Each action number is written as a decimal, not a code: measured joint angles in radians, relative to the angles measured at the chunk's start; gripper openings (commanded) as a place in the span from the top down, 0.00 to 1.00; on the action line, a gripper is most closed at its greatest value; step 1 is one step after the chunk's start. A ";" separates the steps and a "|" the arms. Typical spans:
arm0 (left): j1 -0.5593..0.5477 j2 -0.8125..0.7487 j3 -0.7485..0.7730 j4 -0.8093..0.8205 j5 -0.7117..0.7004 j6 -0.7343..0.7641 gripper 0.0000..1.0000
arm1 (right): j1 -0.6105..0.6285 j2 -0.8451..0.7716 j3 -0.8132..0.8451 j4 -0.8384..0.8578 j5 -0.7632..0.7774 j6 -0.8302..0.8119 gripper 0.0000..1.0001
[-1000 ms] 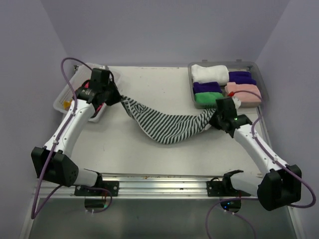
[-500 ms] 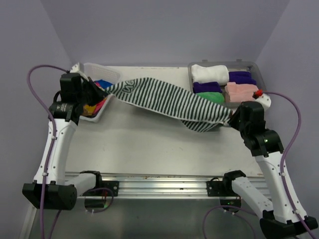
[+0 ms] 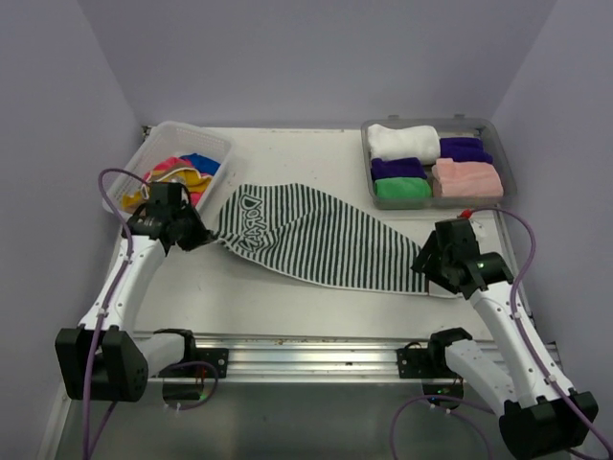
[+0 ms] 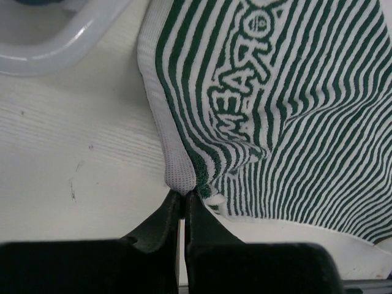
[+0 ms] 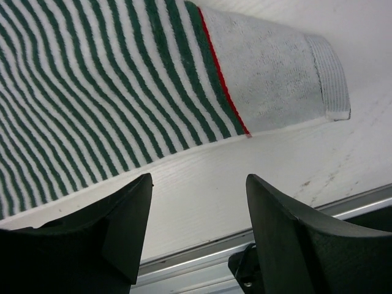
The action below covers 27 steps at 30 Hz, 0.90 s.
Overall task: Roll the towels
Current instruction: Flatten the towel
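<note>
A dark-green-and-white striped towel lies spread flat across the table, running from the left basket toward the right front. My left gripper is shut on its left corner, the cloth pinched between the fingertips. My right gripper is open just off the towel's right end, a plain white band with a red line, holding nothing. Rolled towels, white, purple, dark purple, pink and green, sit in the grey tray.
A white basket at the back left holds several loose coloured towels. Its rim shows in the left wrist view. A metal rail runs along the table's front edge.
The striped towel came down from a raised stretch and now lies flat on the table. My right gripper opened and let go of its end; the left keeps its hold.
</note>
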 measured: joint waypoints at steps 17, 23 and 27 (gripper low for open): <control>0.064 0.008 0.216 -0.071 -0.238 0.009 1.00 | 0.000 0.081 -0.215 0.099 -0.117 0.090 0.34; 0.071 0.021 0.235 -0.073 -0.242 0.018 1.00 | 0.000 0.048 -0.267 0.138 -0.177 0.104 0.31; 0.071 0.030 0.234 -0.073 -0.238 0.019 1.00 | 0.000 -0.005 -0.333 0.135 -0.198 0.128 0.29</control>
